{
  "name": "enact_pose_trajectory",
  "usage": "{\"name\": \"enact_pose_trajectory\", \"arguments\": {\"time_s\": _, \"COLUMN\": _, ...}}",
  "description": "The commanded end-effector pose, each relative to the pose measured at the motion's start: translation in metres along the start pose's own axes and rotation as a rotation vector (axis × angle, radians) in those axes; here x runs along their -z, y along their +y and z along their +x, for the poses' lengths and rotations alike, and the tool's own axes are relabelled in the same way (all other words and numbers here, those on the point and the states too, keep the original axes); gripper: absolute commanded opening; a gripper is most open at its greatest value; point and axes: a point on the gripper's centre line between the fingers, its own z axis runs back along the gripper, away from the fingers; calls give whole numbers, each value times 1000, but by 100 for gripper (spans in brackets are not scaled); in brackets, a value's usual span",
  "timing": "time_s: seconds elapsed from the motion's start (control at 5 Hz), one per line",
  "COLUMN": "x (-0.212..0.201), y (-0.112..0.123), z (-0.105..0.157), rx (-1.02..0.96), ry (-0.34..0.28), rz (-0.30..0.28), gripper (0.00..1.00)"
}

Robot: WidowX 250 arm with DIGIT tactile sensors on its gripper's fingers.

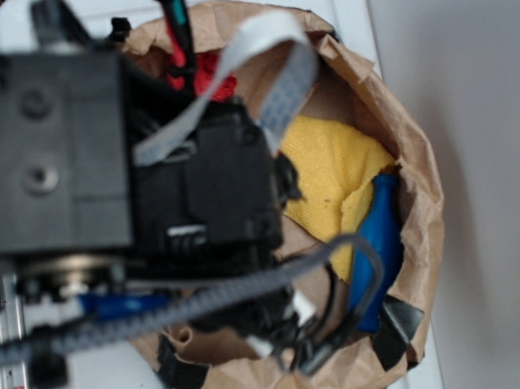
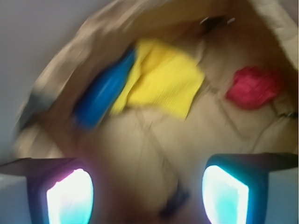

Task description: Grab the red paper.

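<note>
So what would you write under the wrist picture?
Open claw hovering over a brown paper bag holding red paper, yellow cloth and a blue object.

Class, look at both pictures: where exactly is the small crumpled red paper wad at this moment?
In the wrist view the small crumpled red paper wad lies on the brown paper bag's floor, upper right, apart from the yellow cloth to its left.

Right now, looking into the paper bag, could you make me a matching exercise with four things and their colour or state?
Things:
1. paper wad
2. cloth
3. bottle-like thing
4. end effector

Descriptions:
A. blue, lying beside the cloth
B. open, holding nothing
C. red, lying apart from the cloth
D. yellow, spread on the bag floor

Pairs: 1-C, 2-D, 3-A, 4-B
</note>
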Motion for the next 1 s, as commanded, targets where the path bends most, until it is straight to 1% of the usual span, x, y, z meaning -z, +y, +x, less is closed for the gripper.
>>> {"name": "enact_pose_trajectory", "arguments": {"time_s": 0.0, "x": -6, "y": 47, "z": 34, "rx": -179, "ry": -197, "rz": 146, "gripper": 100}}
{"name": "enact_pose_trajectory", "arguments": {"time_s": 0.2, "x": 7, "y": 68, "z": 45, "rx": -246, "ry": -171, "rz": 242, "gripper": 100}}
{"name": "enact_pose_trajectory", "arguments": {"time_s": 0.8, "x": 7, "y": 68, "z": 45, "rx": -246, "ry": -171, "rz": 242, "gripper": 100}}
